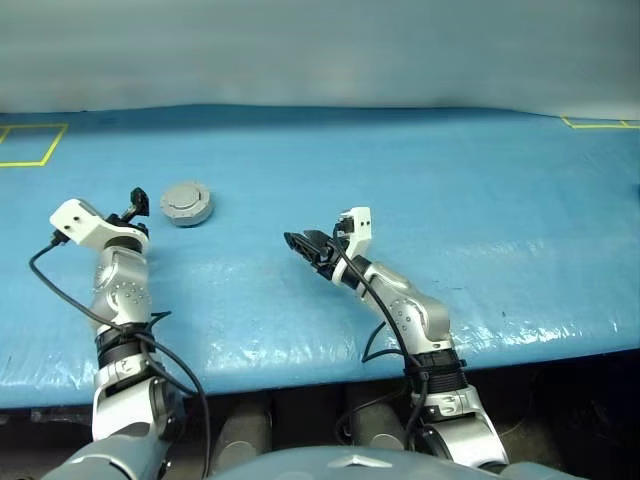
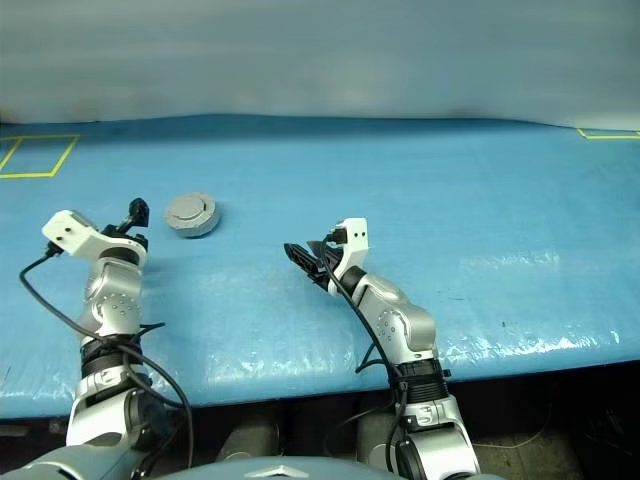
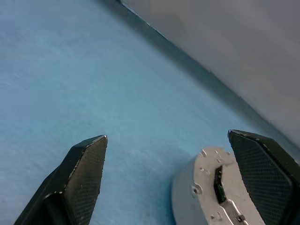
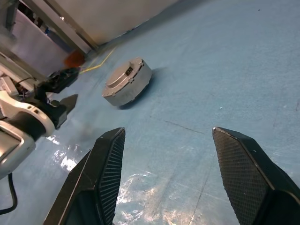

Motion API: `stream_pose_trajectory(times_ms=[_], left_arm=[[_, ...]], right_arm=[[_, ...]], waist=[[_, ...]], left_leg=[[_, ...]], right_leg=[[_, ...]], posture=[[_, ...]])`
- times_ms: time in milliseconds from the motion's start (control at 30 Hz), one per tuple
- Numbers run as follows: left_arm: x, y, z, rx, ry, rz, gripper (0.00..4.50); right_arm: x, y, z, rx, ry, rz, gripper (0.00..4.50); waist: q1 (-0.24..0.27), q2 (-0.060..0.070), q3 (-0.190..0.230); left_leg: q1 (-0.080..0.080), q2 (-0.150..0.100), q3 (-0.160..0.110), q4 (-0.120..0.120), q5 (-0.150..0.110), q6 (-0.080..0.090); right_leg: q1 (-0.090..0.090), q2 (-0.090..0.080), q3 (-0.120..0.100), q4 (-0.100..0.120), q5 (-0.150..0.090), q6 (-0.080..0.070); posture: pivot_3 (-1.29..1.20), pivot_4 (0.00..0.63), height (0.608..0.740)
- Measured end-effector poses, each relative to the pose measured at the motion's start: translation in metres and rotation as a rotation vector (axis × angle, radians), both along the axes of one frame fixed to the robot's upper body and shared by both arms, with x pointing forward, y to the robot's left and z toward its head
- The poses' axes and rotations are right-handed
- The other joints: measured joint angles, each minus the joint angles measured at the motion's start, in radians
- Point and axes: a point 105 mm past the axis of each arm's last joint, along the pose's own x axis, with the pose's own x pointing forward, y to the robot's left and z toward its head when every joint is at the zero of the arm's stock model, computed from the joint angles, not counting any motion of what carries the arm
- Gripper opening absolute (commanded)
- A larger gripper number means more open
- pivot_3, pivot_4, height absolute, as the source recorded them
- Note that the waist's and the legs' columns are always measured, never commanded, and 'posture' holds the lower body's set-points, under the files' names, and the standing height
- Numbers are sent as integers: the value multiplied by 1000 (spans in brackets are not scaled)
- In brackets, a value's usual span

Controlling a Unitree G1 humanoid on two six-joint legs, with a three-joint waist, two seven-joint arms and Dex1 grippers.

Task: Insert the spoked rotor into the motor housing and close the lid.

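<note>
Head view: the housing [image 1: 187,204] sits on the blue table [image 1: 480,210] with its lid [image 1: 185,196] down flat. It is just beside the left pincer [image 1: 136,204], off its tips and free of them. The right pincer [image 1: 306,246] hovers well apart from it, nearer the table's middle.

Left wrist view: both fingers [image 3: 79,173] stand spread wide with nothing between them; the housing lies close to one finger, outside the gap.

Right wrist view: the right pincer's fingers [image 4: 101,178] are spread and empty, the housing far ahead of them.

Risk: with the left pincer so close, a careless swing could knock the closed housing, sliding it or jarring the lid loose. Whether the rotor sits inside cannot be told.
</note>
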Motion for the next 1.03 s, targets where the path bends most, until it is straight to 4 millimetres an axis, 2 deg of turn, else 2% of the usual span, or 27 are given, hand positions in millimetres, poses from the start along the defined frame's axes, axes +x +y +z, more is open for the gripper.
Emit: stream_pose_trajectory(times_ms=[100, 167, 233, 333, 400, 467, 500, 533, 733, 1033], left_arm=[[-19, -21, 6, 158, -27, -125, 4488], [-34, -54, 10, 269, -66, -320, 4488], [-55, -97, 9, 397, -89, -567, 4488], [-89, -155, -15, 609, -27, -944, 4488], [-104, -173, -30, 622, 3, -1071, 4500], [-109, -178, -35, 609, 6, -1115, 4500], [-110, -179, -35, 612, 2, -1125, 4500], [-111, -180, -34, 620, -6, -1134, 4500], [-110, -180, -37, 625, -12, -1114, 4500], [-102, -174, -27, 649, -37, -1063, 4500]], right_arm=[[7, -6, 1, -85, -103, -47, 3140], [11, -13, 0, -176, -185, -46, 3140], [14, -22, -3, -249, -234, -3, 3140], [17, -37, -3, -319, -304, 56, 3140], [13, -43, 0, -344, -354, 121, 3489], [8, -44, 0, -360, -389, 190, 3976], [6, -44, -1, -373, -398, 217, 4360], [5, -45, -2, -389, -406, 241, 4473], [9, -50, -8, -461, -422, 244, 4473], [4, -46, -10, -426, -404, 277, 4473]], waist=[[5, 0, 0], [7, 1, 0], [7, 2, 1], [8, 5, 2], [8, 7, 3], [5, 7, 3], [4, 7, 3], [3, 7, 3], [6, 7, 3], [10, 7, 3]], left_leg=[[0, 0, 1, 0, 0, 0], [1, 0, 2, 0, 0, 1], [2, 0, 4, -1, 1, 1], [8, 1, 8, -3, 1, 2], [10, 3, 10, -4, 1, 4], [10, 6, 11, -3, 1, 4], [11, 8, 12, -3, 2, 4], [11, 8, 12, -3, 2, 4], [12, 8, 14, -2, 2, 4], [12, 8, 14, -2, 2, 4]], right_leg=[[1, 0, 0, 0, 0, 0], [1, 0, 1, -1, 0, 0], [2, 0, 2, -1, 0, 0], [5, 0, 4, -1, -3, -4], [6, 1, 5, 0, -6, -1], [6, 3, 5, 0, -5, -3], [6, 4, 5, 0, -5, -3], [6, 4, 5, 0, -4, -4], [7, 4, 6, 0, -2, -2], [7, 4, 6, 0, -1, 1]], posture=[[0, 150, 740], [0, 150, 740], [0, 150, 740], [0, 150, 740], [0, 150, 740], [0, 150, 740], [0, 150, 740], [0, 150, 740], [0, 150, 740], [0, 150, 740]])
